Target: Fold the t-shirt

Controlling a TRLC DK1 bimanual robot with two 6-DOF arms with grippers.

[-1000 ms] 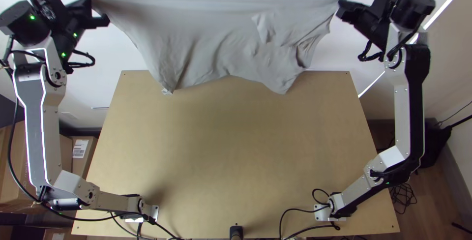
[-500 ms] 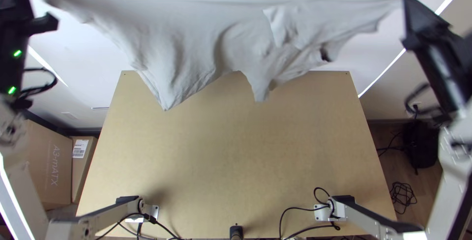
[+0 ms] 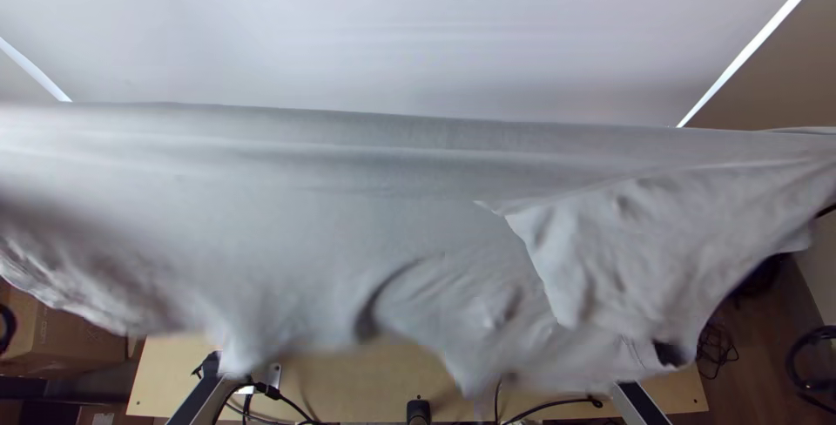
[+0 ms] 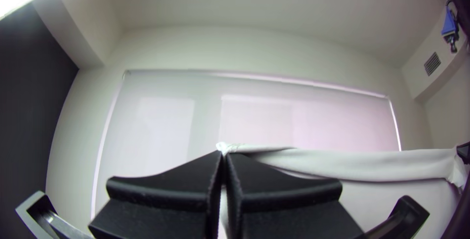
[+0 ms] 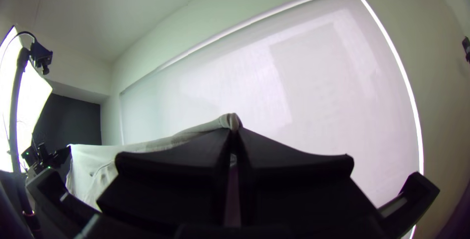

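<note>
In the top view, the grey t-shirt (image 3: 348, 216) spans the full width of the picture in front of the wooden surface (image 3: 174, 373), with its upper edge drawn nearly straight and its lower edge uneven and creased. A turned-over portion with a pointed corner lies toward the right side of the cloth, and a small dark gap shows near the lower edge there. The near part of the surface is visible below the garment, with a link of the left arm (image 3: 205, 394) at lower left, a link of the right arm (image 3: 640, 403) at lower right, and a black cable (image 3: 549, 405) between them. In the left wrist view, the left pincer (image 4: 223, 155) is clenched on a gathered edge of the t-shirt; from its fingertips, the cloth extends as a taut band past a large pale panel (image 4: 293, 121). In the right wrist view, the right pincer (image 5: 234, 129) is clenched on another gathered edge of the t-shirt, which protrudes just above the fingertips. The cloth runs from there to the left pincer, well apart from the right one, and hangs down beside it.
</note>
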